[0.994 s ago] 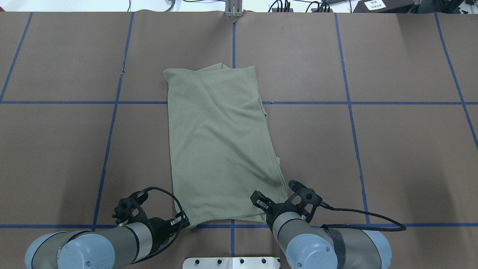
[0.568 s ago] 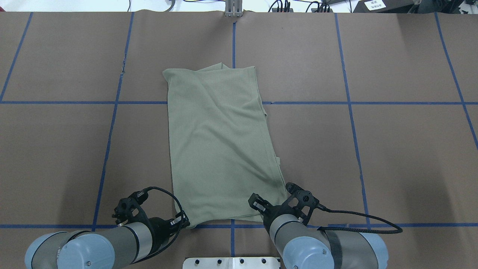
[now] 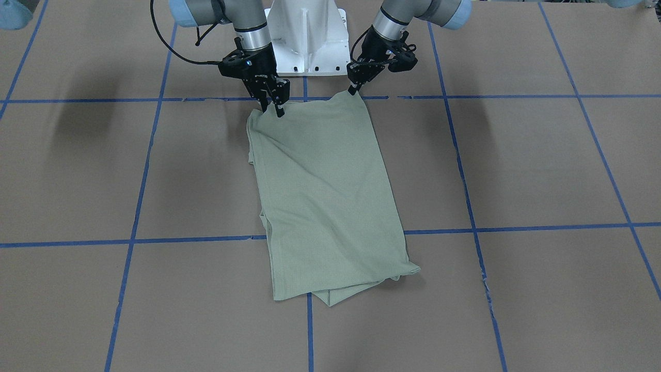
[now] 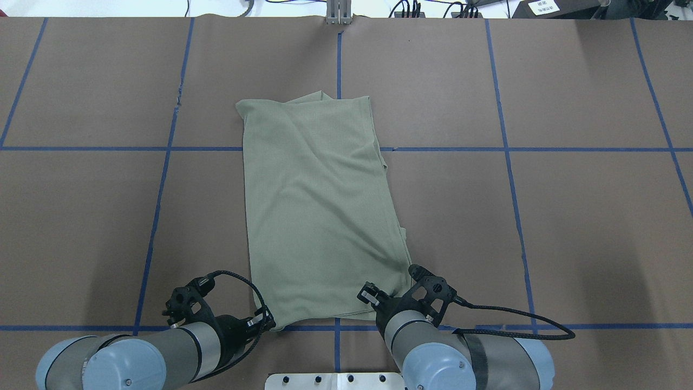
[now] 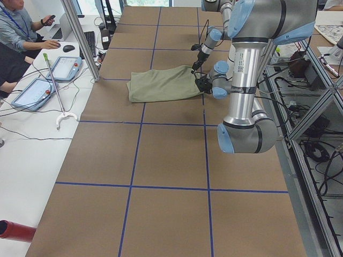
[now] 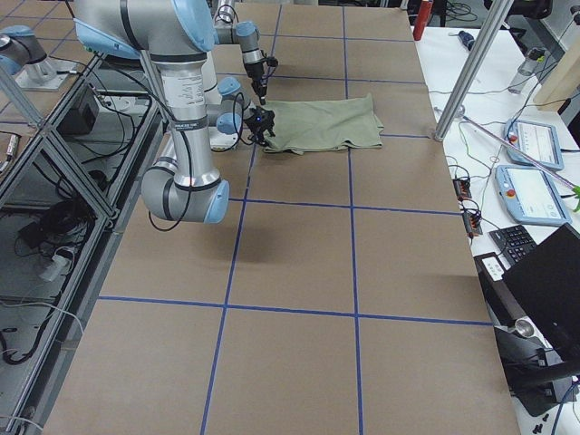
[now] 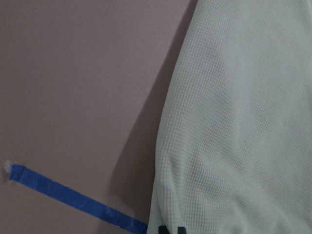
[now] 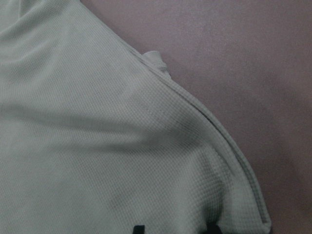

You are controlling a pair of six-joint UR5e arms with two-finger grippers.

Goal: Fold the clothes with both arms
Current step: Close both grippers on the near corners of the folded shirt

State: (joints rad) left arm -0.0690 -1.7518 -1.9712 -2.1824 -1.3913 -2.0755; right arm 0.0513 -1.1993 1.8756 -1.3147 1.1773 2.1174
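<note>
Sliding inward over the last second, the right arm (image 4: 471, 357) has carried the right tool (image 4: 370, 295) farther onto the near right corner of the sage-green knit shirt (image 4: 319, 206). The left arm (image 4: 135, 357) and left tool (image 4: 265, 320) sit unchanged at the near left corner, and the shirt's outline has not shifted.

The front-facing view shows what the overhead hides. The right tool (image 3: 272, 107) points down with its fingers a little apart, tips pressed on the cloth. The left tool (image 3: 354, 90) has its tips drawn together, pinching the corner's edge. The right wrist camera shows two dark fingertips (image 8: 139, 229) set apart over puckered fabric, while the left wrist camera shows its fingertips (image 7: 168, 230) close together beside a strip of blue tape (image 7: 73, 195).

The shirt (image 3: 325, 196) lies as a long narrow rectangle mid-bench on the brown paper-covered bench (image 3: 516, 165), with an under-layer peeking out at its far end. Close up, the knit is a fine waffle grid with a stitched hem.
</note>
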